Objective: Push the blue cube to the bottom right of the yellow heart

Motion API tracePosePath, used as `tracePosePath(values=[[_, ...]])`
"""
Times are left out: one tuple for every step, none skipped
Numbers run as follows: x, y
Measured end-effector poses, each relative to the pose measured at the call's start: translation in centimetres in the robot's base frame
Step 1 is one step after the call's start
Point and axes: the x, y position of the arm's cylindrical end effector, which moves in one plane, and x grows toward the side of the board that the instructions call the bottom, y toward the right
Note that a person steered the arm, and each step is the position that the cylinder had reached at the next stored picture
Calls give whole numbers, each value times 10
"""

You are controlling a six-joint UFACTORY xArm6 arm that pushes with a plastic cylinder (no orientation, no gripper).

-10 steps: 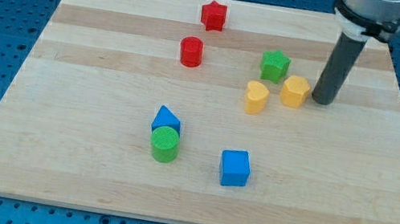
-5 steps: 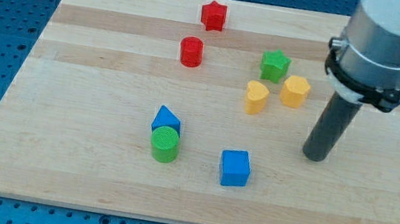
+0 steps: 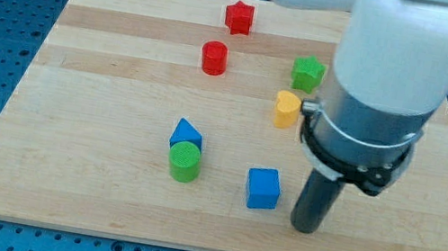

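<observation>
The blue cube sits near the view's bottom, right of centre. The yellow heart lies above it, toward the upper right, with the arm's body just to its right. My tip rests on the board just right of the blue cube and slightly below it, with a small gap between them. The rod stands upright under the large white and grey arm body.
A green star is above the yellow heart. A red cylinder and a red star lie toward the top. A blue triangle touches a green cylinder at lower left. The arm hides the other yellow block.
My tip has moved from beside the yellow blocks at upper right down and left to just right of the blue cube. The arm now covers the right yellow block. No block has moved.
</observation>
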Motion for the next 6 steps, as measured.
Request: tracePosePath(values=[[2, -23], [2, -47], [2, -65], [2, -80], [2, -90], [2, -91]])
